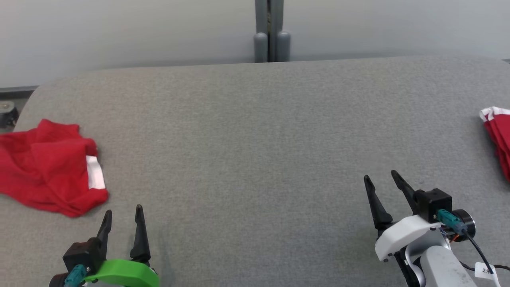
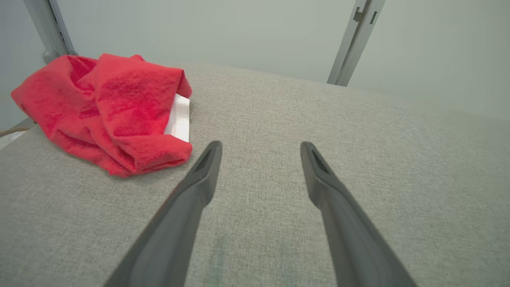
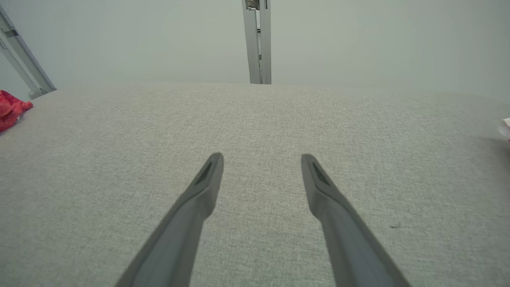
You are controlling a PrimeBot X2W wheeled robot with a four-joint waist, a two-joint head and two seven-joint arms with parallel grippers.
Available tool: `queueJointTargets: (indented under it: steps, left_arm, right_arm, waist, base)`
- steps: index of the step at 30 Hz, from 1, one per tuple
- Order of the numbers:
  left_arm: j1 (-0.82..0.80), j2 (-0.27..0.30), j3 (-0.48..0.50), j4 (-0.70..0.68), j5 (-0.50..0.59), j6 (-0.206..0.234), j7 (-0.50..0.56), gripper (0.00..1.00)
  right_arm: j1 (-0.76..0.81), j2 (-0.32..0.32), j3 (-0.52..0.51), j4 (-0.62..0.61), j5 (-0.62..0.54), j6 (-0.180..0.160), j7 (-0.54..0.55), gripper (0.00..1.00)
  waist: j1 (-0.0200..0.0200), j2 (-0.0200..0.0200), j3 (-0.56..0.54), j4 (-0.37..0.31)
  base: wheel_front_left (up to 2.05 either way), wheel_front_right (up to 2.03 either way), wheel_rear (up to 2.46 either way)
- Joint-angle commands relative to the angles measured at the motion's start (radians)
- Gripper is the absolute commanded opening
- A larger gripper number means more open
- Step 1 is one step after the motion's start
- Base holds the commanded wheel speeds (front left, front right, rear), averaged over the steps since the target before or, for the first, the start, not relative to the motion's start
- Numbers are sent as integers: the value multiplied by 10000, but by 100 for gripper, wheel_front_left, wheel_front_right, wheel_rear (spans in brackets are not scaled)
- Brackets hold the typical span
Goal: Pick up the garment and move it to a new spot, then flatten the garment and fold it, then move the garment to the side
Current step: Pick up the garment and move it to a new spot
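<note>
Left gripper [image 1: 123, 209], right gripper [image 1: 379, 174] wide, empty; crumpled red garment [image 1: 48, 167] near left, red cloth [image 1: 500, 135] far right; grey tabletop [image 1: 255, 139].

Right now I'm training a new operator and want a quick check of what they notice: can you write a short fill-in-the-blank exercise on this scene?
1. The crumpled garment is ____ with a white patch.
2. The left hand and the right hand both stand ____, holding nothing.
3. The second red garment lies at the robot's far ____.
Missing words: red; open; right.
</note>
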Motion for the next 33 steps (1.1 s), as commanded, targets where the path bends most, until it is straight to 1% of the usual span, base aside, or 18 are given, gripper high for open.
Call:
queueJointTargets:
  steps: [1,4,7,10,14,18,22,25,27,28,33]
  left_arm:
    - [-177,33,-2,53,-108,71,10,100]
    - [-236,32,13,185,-169,167,10,100]
    - [-224,35,83,315,-168,166,10,100]
    - [-111,36,302,445,-190,217,8,100]
    - [34,30,570,601,-194,233,7,100]
    - [121,31,799,561,-118,303,7,100]
    - [246,28,1023,384,-442,235,7,100]
    - [184,26,1004,89,-377,135,7,100]
    - [177,20,892,130,-118,61,10,100]
    - [-43,40,1035,374,-447,47,4,100]
    - [-768,27,987,746,-802,-62,7,100]
  right_arm:
    - [-23,-25,90,28,117,-19,-43,100]
    - [-136,-31,358,69,245,-19,-43,100]
    - [-228,-30,515,127,407,-19,-43,100]
    - [-272,-34,835,310,807,-19,-42,100]
    - [-372,-34,1122,498,1026,-19,-43,100]
    - [-387,-34,1344,610,1181,-19,-42,100]
    - [-408,-36,1474,621,1182,-19,-43,100]
    - [-476,-36,1469,578,1081,-19,-43,100]
    - [-497,-39,1499,548,1000,-19,-42,100]
    - [-593,-43,1518,543,864,-19,-43,100]
    - [-887,-42,1455,449,483,-19,-43,100]
  waist:
    - [0,0,156,743]
    - [0,0,247,1495]
    - [0,0,315,2235]
    - [0,0,328,2951]
    - [0,0,285,3726]
    - [0,0,230,4259]
    - [0,0,283,4527]
    - [0,0,443,4570]
    - [0,0,594,4530]
    - [0,0,771,4443]
    - [0,0,1409,4107]
  base:
    - [0,0,0]
    - [0,0,0]
    - [0,0,0]
    - [0,0,0]
    - [0,0,0]
    - [0,0,0]
    - [0,0,0]
    - [0,0,0]
    - [0,0,0]
    - [0,0,0]
    - [0,0,0]
